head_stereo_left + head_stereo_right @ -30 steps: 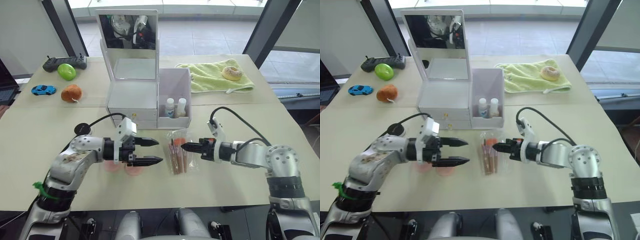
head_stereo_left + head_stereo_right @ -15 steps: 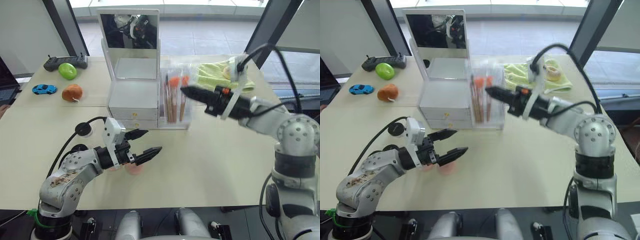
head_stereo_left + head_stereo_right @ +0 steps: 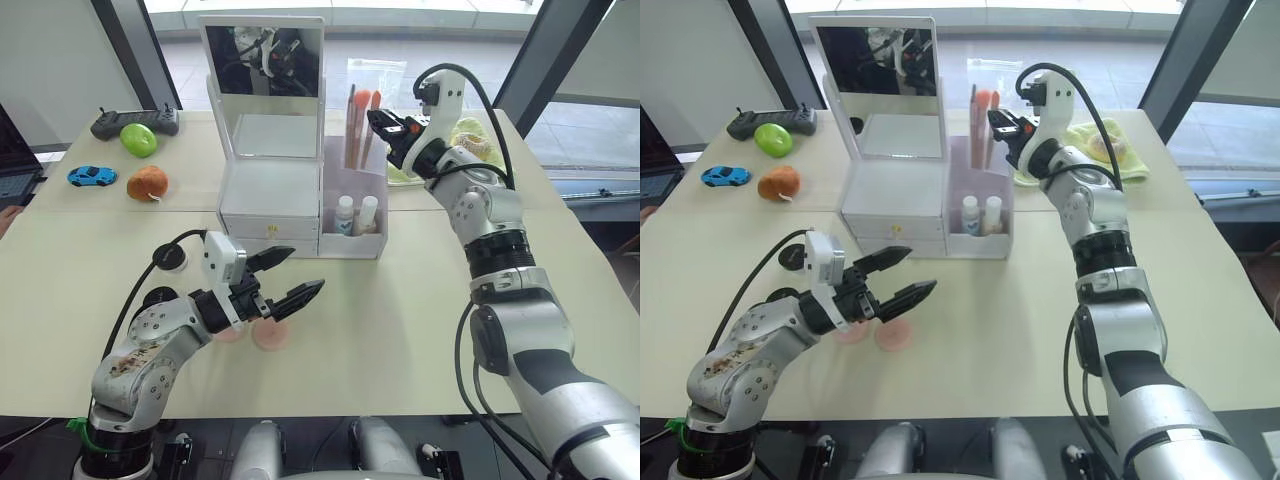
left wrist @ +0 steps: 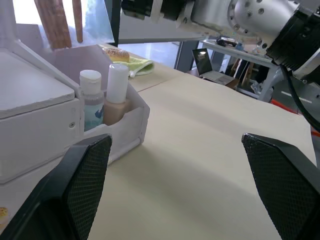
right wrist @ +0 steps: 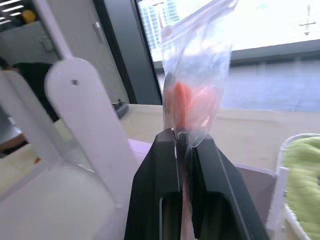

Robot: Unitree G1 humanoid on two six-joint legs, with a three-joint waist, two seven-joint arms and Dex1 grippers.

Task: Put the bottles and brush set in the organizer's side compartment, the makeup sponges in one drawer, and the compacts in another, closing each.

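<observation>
From the head views, the right gripper is clamped on the brush set, a bundle of tan-handled, orange-tipped makeup brushes in a clear plastic sleeve. It hangs upright from the fingertips, its lower end inside or just behind the tall translucent side compartment of the white plastic organizer; I cannot tell which. Two small white-capped bottles already stand at the compartment's front, below and ahead of those fingertips. The left gripper hovers with its fingers spread and empty, two flat round pink makeup sponges lying on the tan table just beneath and behind its fingertips.

In the left wrist view, the spread black fingers frame the bottles in the compartment's corner, well ahead of the tips.

In the right wrist view, the two fingers pinch the sleeve about midway up, orange bristles showing just beyond the tips, the mirror's white frame off to one side.

The step in hand looks like lowering the brushes into the compartment. Doing it well likely means keeping the bundle vertical, bringing it down behind the bottles without knocking them, and letting go only once the handles rest on the compartment floor so it does not tip out.
</observation>
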